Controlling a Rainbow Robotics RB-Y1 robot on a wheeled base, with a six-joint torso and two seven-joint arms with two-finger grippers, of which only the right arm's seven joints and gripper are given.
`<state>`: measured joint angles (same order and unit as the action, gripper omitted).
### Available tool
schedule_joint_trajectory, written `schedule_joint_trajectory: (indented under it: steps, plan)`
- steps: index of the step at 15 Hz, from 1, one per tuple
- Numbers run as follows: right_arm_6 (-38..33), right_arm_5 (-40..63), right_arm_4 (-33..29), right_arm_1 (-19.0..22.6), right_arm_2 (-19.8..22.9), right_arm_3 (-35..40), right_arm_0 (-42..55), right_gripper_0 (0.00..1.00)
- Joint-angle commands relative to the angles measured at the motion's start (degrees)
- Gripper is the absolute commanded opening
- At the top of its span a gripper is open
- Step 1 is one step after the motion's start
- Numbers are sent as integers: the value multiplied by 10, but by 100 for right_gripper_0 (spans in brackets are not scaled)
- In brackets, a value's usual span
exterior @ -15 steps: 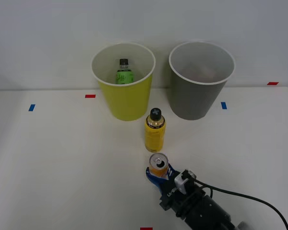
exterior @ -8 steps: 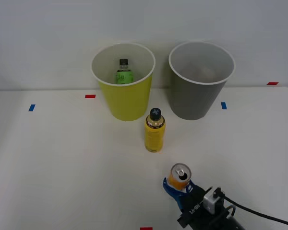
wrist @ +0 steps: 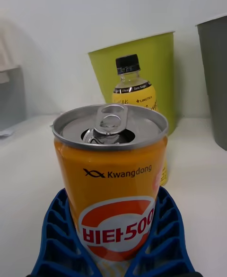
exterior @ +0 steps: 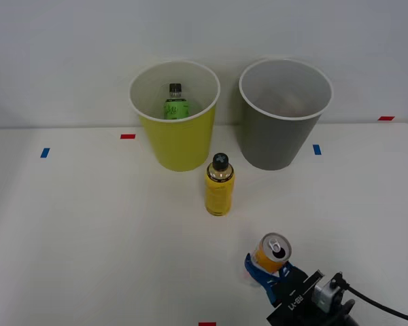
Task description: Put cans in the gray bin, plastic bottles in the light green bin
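Standing inside light green bin (upright, seemingly): plastic bottle.

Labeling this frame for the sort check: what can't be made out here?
- Gray bin contents, front view: its near wall hides the bottom; only a faint reddish patch shows inside, unidentifiable.
- Green-label bottle in the light green bin, front view: lower body hidden by the bin wall.
- Orange can, wrist view: base hidden between the end effector fingers and cut by the picture edge.
- Yellow bottle, wrist view: lower half behind the can.
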<state>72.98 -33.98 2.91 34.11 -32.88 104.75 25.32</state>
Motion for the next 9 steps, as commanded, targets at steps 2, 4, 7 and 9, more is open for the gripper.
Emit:
schedule_joint_trajectory:
  steps: [2,4,7,9]
  plan:
    - [0,-61,22,29,-1,7,7,0]
    - [-1,-61,42,47,-1,49,10,0]
    - [-6,-54,77,59,-1,118,8,0]
    - [-3,-2,93,60,4,172,5,0]
